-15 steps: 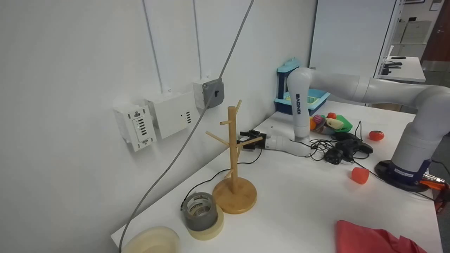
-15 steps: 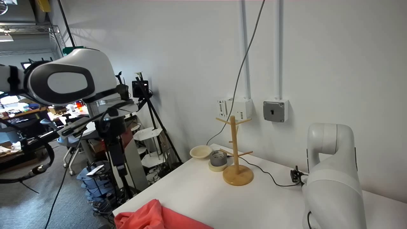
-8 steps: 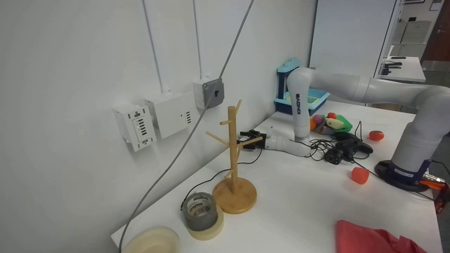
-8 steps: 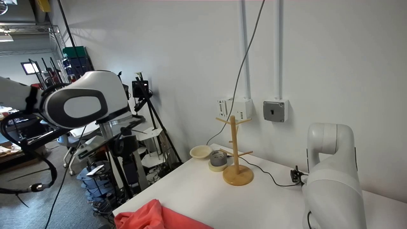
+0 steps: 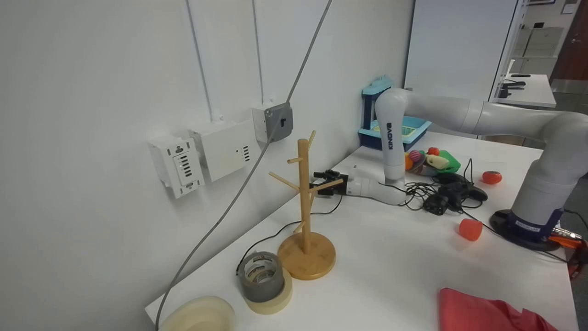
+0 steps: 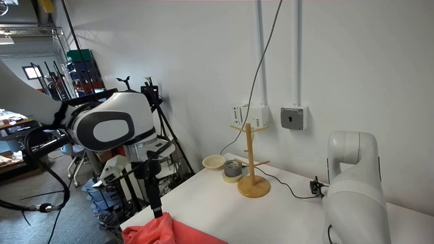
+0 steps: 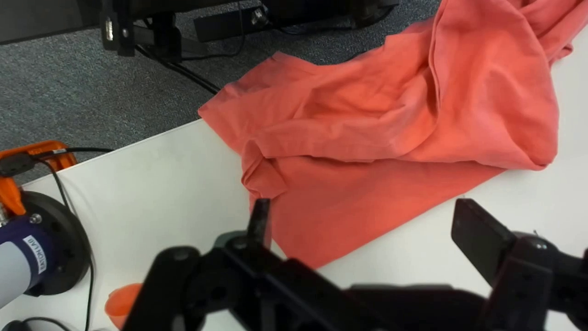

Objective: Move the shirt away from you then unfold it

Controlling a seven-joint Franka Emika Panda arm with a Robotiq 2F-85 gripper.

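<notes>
Shirt point(image 7: 386, 133) is being held up by the table point(image 7: 174, 174) below the claw point(image 7: 369, 225), mostly out past its spread fingers point(image 7: 480, 239), one corner showing between them. The shirt's long way is being seen on a slant to the finger-to-finger line. Nothing is being pinched.

In my wrist view the shirt point(image 7: 404, 110) is coral red, the gripper point(image 7: 365, 218) black, the tabletop point(image 7: 174, 184) white, the floor point(image 7: 115, 96) speckled grey. In an exterior view I see a honey-brown stand point(image 5: 305, 207), grey tape point(image 5: 265, 290) and a cream bowl point(image 5: 197, 315).
</notes>
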